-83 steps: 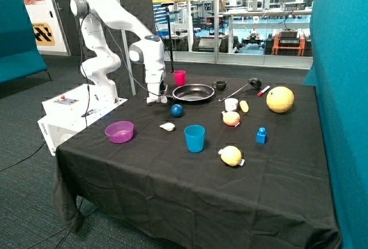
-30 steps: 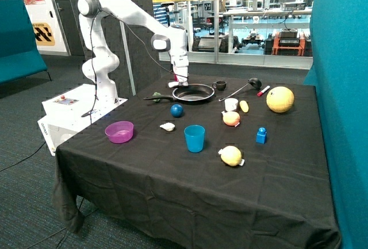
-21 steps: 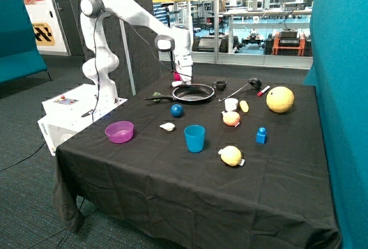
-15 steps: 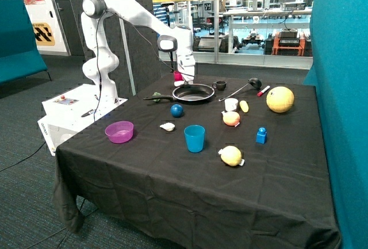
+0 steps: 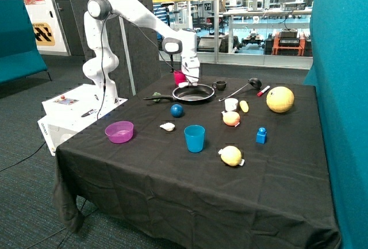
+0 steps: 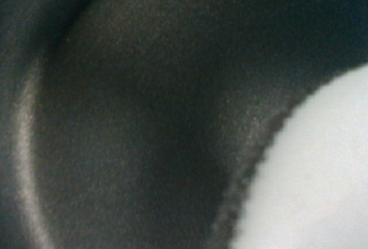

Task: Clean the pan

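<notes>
Hovering low over the pan [image 5: 193, 93], the gripper [image 5: 190, 81] sits above the rim on the side nearest the pink cup [image 5: 179, 76]; whether its fingers are open or closed cannot be told from either view, though the wrist view shows something pale [image 6: 322, 174] close against the dark pan interior [image 6: 132, 122]. Step in hand, by judgement: wiping the pan's inside. Next move likely calls for keeping contact with the floor of the pan while sweeping across it, without shoving the pan. Pan location: far part of the desk [image 5: 144, 174], handle [image 5: 158, 97] pointing toward the robot base. Surface: black cloth covering the desk, also bearing a blue cup [image 5: 194, 138], purple bowl [image 5: 119, 131], blue ball [image 5: 176, 110], ladle [image 5: 240, 89] and yellow melon [image 5: 280, 99]. Room: dark carpet, teal partitions, glazed wall behind.
</notes>
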